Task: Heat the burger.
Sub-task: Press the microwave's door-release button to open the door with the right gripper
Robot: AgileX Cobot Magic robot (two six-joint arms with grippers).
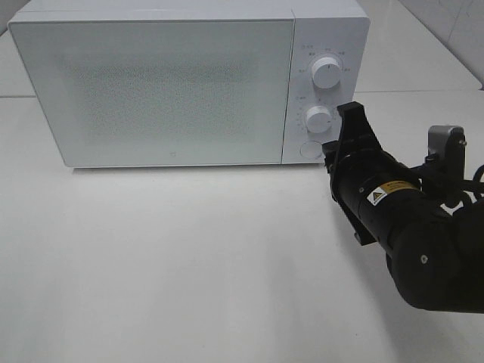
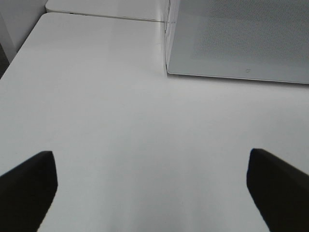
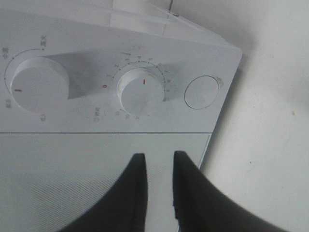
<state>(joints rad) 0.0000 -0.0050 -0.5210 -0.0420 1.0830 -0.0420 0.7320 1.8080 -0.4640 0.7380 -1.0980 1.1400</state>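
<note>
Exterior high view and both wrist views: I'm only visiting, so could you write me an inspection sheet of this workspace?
Surface: white table, no marks seen.
Job's things: burger, nothing seen; white microwave, door shut.
Clutter: nothing seen.
Grippers: left gripper wide open, empty, above the table; right gripper narrowly open, empty, facing the numbered dial.
Cables: thin black lead beside the right arm.
Surroundings: pale tiles behind the table.
</note>
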